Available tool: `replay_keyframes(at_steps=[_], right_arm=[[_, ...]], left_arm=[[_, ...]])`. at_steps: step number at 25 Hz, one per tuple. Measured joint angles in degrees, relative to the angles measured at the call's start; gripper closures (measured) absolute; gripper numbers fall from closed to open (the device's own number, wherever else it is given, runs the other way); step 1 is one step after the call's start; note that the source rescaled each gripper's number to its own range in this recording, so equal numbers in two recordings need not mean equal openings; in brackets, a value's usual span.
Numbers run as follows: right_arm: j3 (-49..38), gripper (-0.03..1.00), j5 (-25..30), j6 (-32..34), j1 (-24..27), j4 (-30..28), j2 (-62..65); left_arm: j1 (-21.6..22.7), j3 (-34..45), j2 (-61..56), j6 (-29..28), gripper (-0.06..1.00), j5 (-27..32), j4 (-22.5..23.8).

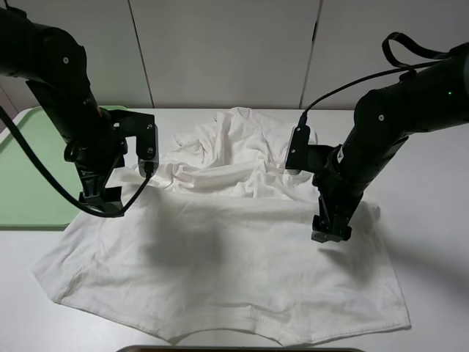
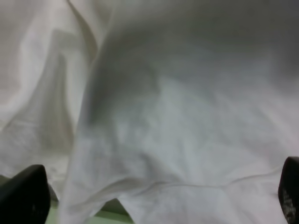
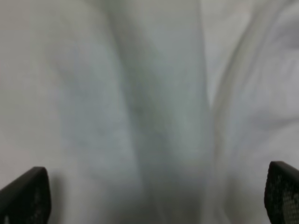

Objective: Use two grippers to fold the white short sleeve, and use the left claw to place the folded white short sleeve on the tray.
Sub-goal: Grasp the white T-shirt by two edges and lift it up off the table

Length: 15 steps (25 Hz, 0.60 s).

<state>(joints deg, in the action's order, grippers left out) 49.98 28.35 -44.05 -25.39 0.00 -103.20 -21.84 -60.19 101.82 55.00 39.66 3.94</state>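
White short sleeve [image 1: 220, 271] lay spread across the table [image 1: 432, 176] just beside the tray [image 1: 22, 169], with the left gripper [image 1: 102, 204] and right gripper [image 1: 330, 232] low on its sides, jaws apart, so the fold apparently awaited their closing on cloth.

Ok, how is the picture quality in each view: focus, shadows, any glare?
Exterior high: sharp and evenly lit, with soft shadows lying across the white short sleeve and no glare. Left wrist: soft focus, the cloth unevenly shaded, its folds readable. Right wrist: the blurriest, with the folds smeared into pale grey bands.
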Motion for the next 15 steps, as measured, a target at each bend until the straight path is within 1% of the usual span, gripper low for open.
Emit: replay_keyframes(at_steps=[4, 8, 15], right_arm=[[0.0, -0.03, -0.1, -2.8, 2.5, 0.4, -0.6], [0.1, -0.03, 0.8, -6.9, 2.9, 1.9, -3.5], [0.1, -0.03, 0.8, -7.8, 2.9, 2.7, -6.7]], left_arm=[[0.1, 0.0, 0.1, 0.2, -0.03, -0.6, -0.2], [0.5, 0.0, 0.1, 0.6, -0.03, -0.8, -0.4], [0.6, 0.0, 0.3, 2.4, -0.03, -1.1, -0.7]])
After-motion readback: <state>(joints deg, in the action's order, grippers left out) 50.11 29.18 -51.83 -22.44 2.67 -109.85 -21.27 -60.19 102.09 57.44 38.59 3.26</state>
